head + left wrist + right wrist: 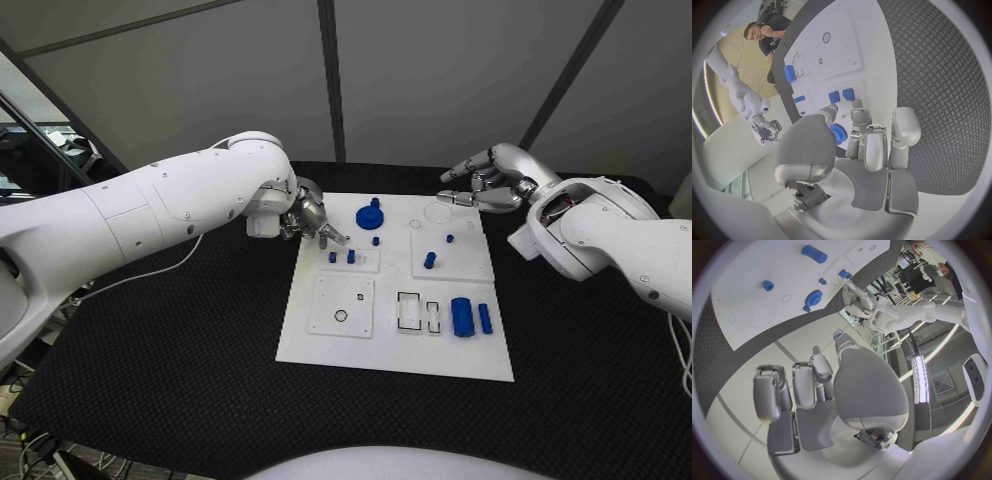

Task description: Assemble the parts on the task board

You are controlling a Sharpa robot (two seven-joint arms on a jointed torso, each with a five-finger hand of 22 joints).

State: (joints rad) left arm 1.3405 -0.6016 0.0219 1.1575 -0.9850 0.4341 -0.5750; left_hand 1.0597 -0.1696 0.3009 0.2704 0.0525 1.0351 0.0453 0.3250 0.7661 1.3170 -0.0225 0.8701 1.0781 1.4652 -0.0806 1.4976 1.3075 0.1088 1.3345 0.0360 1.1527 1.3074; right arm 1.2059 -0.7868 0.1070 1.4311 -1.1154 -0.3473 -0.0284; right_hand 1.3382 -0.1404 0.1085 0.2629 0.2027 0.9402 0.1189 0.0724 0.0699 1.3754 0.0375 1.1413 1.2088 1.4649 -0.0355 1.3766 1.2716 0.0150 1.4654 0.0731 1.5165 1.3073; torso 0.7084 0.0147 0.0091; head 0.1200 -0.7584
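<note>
The white task board (pixel 397 345) lies in the middle of the black table (pixel 173 340). On it I count 1 blue gear (pixel 371 215) near the far edge, 2 short blue pegs (pixel 342 257) side by side at the left, 1 tiny blue piece (pixel 376 240) between them and the gear, 2 more small blue pegs (pixel 430 260) right of centre, and 1 thick blue cylinder (pixel 462 316) with 1 slimmer blue bar (pixel 485 318) just beside it near the front right. 2 small black rings sit on the left front panel.

The left hand (pixel 307 218) hovers at the board's left edge, just beside the gear, fingers apart and holding nothing as far as the left wrist view shows, though its thumb hides part of the gear (pixel 837 133). The right hand (pixel 488 180) hangs above the board's far right corner, its fingers loosely curled but apart, with nothing in them.
</note>
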